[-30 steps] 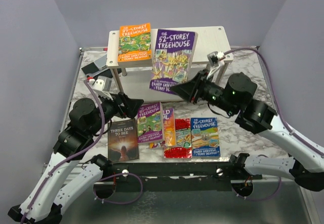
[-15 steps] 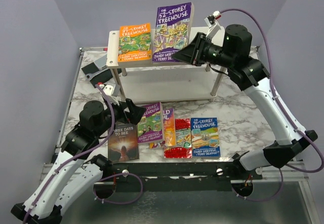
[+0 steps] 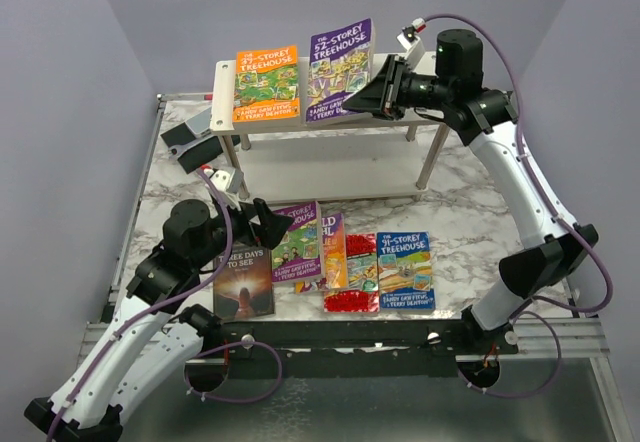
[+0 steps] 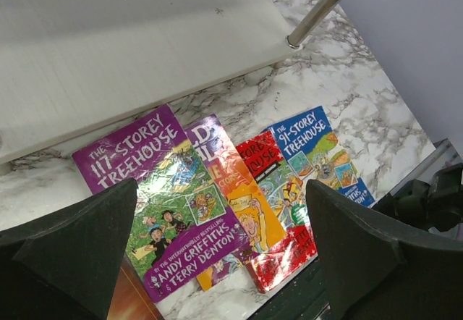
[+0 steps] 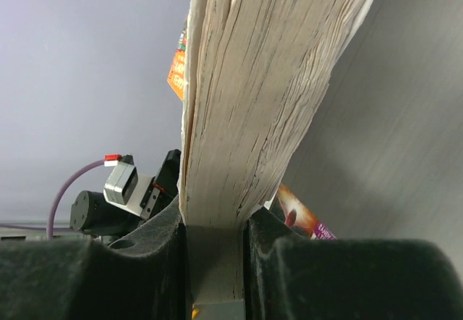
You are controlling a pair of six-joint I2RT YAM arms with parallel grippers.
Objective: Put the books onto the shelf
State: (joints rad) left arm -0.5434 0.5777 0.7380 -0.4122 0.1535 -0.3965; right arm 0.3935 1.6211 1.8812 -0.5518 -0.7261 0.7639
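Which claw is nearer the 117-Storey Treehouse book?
Left. The left claw hangs open just above the 117-Storey Treehouse book; the right claw is up at the shelf top, gripping the 52-Storey Treehouse book.

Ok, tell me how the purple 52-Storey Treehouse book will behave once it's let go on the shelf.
Probably floppy: in the right wrist view the pages of the purple book fan apart above the right end effector. Likely to topple if simply released: it stands tilted on edge over the top board of the shelf, gripped only at one side.

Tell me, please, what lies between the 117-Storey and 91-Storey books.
The Dahl book and the red Treehouse book, clearest in the left wrist view.
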